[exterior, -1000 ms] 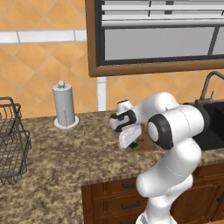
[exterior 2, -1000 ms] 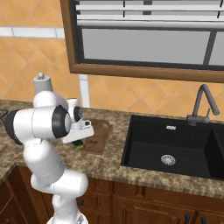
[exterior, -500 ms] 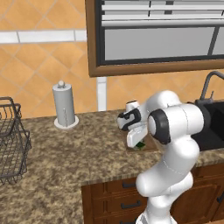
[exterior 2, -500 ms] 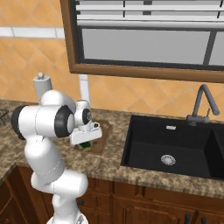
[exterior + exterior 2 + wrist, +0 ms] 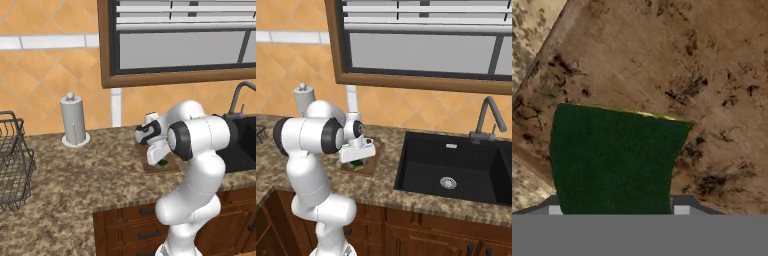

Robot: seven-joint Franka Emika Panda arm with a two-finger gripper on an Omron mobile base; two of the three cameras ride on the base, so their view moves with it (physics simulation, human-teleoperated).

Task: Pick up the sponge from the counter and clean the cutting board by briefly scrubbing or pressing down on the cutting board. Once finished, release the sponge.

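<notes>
The dark green sponge (image 5: 612, 160) is pressed against the brown wooden cutting board (image 5: 702, 65), and my gripper (image 5: 618, 210) is shut on it with a finger at each side. From the base, the hand points down over the board (image 5: 152, 169) on the granite counter (image 5: 90, 175). Only a sliver of the sponge (image 5: 162, 163) peeks out below the gripper (image 5: 161, 159). In the right base view the sponge (image 5: 357, 164) lies under the gripper (image 5: 357, 161) on the near part of the board (image 5: 372, 164). Speckled counter (image 5: 527, 25) shows past the board's edge.
A paper towel holder (image 5: 73, 120) stands at the back left and a wire basket (image 5: 12, 160) at the far left. The black sink (image 5: 451, 170) with its faucet (image 5: 483, 120) lies right of the board. Drawers run under the counter's front edge.
The hand has slid to the right across the cutting board, carrying the sponge with it.
</notes>
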